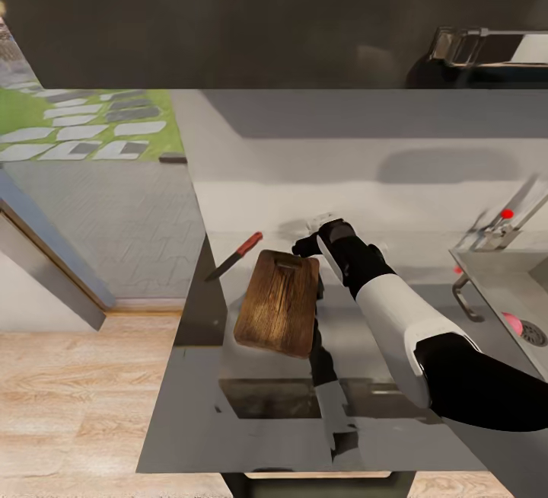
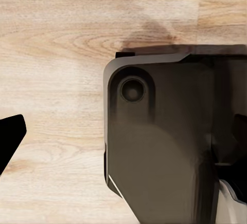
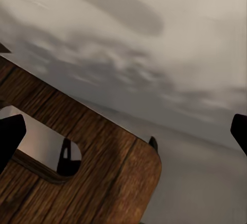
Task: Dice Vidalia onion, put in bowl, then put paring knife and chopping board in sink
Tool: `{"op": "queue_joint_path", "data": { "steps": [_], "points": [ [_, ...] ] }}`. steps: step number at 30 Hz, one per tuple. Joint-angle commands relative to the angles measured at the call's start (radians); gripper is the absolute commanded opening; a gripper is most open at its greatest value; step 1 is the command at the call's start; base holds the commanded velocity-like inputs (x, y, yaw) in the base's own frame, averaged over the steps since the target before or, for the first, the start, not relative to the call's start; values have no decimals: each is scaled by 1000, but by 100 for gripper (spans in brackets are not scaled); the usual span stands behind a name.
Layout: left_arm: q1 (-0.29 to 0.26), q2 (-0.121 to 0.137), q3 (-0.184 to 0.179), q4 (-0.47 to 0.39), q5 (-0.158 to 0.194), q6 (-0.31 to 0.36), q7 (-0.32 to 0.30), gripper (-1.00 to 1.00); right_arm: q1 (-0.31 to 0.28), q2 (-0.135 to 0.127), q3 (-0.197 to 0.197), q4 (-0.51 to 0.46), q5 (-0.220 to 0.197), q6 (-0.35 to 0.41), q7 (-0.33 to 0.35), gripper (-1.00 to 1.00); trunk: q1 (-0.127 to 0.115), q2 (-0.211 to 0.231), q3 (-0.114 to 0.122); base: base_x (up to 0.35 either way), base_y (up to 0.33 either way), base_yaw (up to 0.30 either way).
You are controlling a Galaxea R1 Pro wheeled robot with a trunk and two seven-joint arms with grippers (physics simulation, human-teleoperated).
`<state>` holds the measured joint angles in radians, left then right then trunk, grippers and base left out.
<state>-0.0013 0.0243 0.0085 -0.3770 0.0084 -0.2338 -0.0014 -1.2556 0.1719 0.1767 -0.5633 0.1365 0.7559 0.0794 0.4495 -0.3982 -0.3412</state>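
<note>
right hand (image 1: 307,242) wide open, beside chopping board (image 1: 278,301) handle corner

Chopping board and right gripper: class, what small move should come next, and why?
Probably ease the right gripper down onto the chopping board by its handle slot. The fingertips are spread wide, the board's corner lies between them, and nothing is gripped.

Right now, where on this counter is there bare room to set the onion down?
Bare counter runs between the board and the sink, and along the back wall. It is crowded at the left corner: the knife, the board and the right gripper sit close together.
</note>
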Motion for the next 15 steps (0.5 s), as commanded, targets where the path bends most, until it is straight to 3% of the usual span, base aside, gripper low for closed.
{"op": "queue_joint_path", "data": {
  "steps": [1, 15],
  "points": [
    [0, 0, 1, 0, 1, -2, 0, 100, -1, 0, 1, -1, 11, 5, 8, 100, 0, -2, -3, 0, 0, 0],
    [0, 0, 1, -2, 1, -2, 0, 100, -1, 2, 2, -1, 11, 5, 10, 100, 0, -2, -26, 0, 0, 0]
  ]
}}
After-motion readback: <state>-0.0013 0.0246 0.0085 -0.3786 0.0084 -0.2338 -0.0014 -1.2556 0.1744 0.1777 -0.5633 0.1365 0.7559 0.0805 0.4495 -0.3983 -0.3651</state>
